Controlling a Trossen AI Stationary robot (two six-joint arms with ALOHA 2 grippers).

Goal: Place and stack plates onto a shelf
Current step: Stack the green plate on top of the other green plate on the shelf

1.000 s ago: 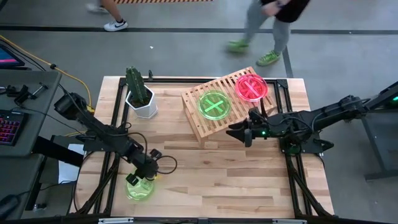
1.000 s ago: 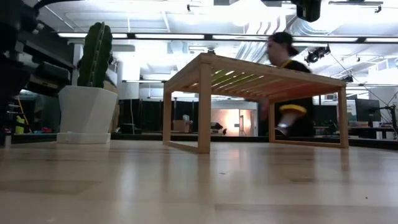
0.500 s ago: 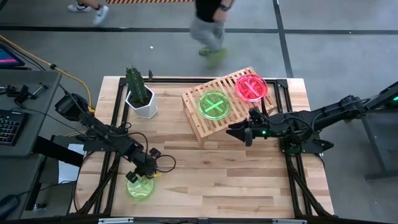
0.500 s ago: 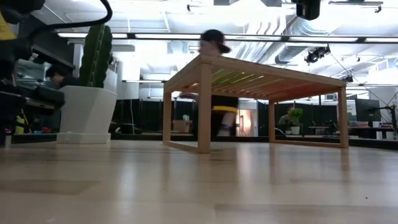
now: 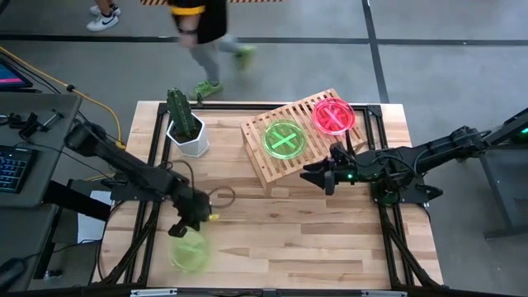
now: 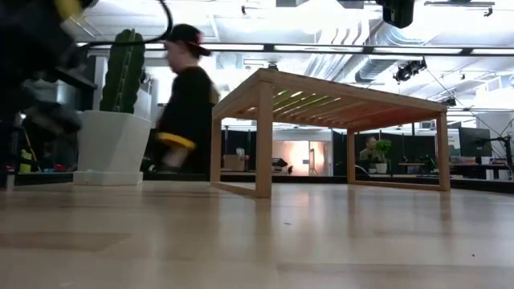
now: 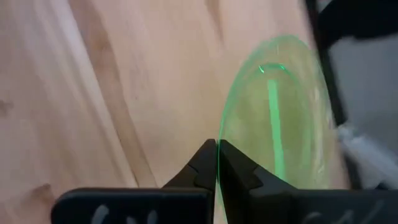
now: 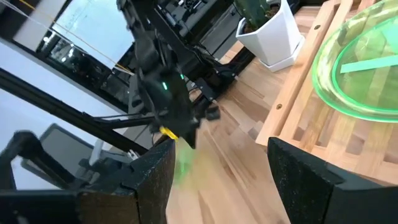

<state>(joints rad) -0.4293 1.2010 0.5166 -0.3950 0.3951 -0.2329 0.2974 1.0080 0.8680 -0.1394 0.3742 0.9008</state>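
Left gripper [image 5: 193, 223] sits near the table's front-left corner, fingers pinched onto the rim of a neon green plate [image 5: 189, 250]; the left wrist view shows the two fingertips [image 7: 205, 163] closed on the plate's edge [image 7: 273, 118], plate tilted on edge above the wood tabletop [image 5: 297, 223]. Plate is blurred in the high view (can't tell if it touches the table).

Right gripper [image 5: 318, 175] hovers mid-table just off the near edge of the shelf [image 5: 268, 169], fingers [image 8: 146, 180] spread apart with nothing between them.

On the slatted shelf: one green plate with a cross mark [image 5: 284, 138] and, beside it toward the far right corner, a pink-red plate [image 5: 333, 114]. Both lie flat, apart from each other.

Potted cactus [image 5: 185, 122] stands left of the shelf.

Behind the table a person [image 6: 185, 104] is on the floor beyond, blurred.
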